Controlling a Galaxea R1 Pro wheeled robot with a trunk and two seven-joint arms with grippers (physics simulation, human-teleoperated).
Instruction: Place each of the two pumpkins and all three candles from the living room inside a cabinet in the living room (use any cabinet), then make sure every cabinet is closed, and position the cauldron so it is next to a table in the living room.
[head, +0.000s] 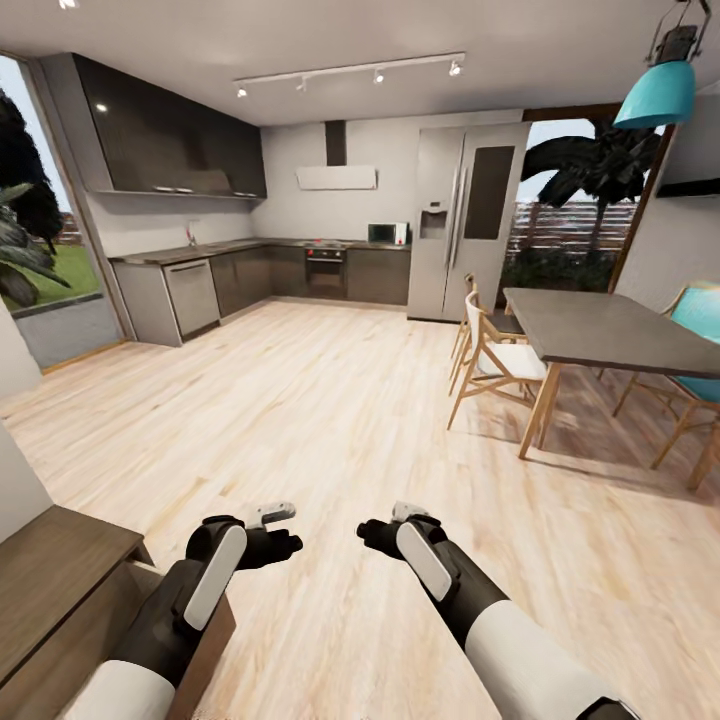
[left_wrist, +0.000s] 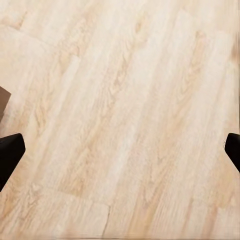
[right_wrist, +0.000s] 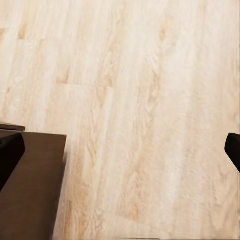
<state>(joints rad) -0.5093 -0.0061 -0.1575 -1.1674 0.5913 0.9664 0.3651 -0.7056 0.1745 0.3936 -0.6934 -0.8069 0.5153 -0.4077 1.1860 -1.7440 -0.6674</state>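
I face an open kitchen and dining area over a light wood plank floor (head: 330, 420). The pumpkins, candles, cauldron and the low table are out of view. A brown wooden unit, by its look the cabinet (head: 55, 585), stands at the lower left beside my left arm. Its dark top also appears in the right wrist view (right_wrist: 30, 190). My left gripper (head: 280, 545) (left_wrist: 120, 150) hangs open over bare floor. My right gripper (head: 375, 535) (right_wrist: 120, 150) is open too, holding nothing, above the floor just off the cabinet's edge.
A grey dining table (head: 600, 330) with pale wooden chairs (head: 495, 360) stands at the right, with a turquoise chair (head: 700, 320) behind it. Grey kitchen counters (head: 230, 280) and a tall fridge (head: 465, 215) line the far wall. A turquoise lamp (head: 655, 95) hangs at the upper right.
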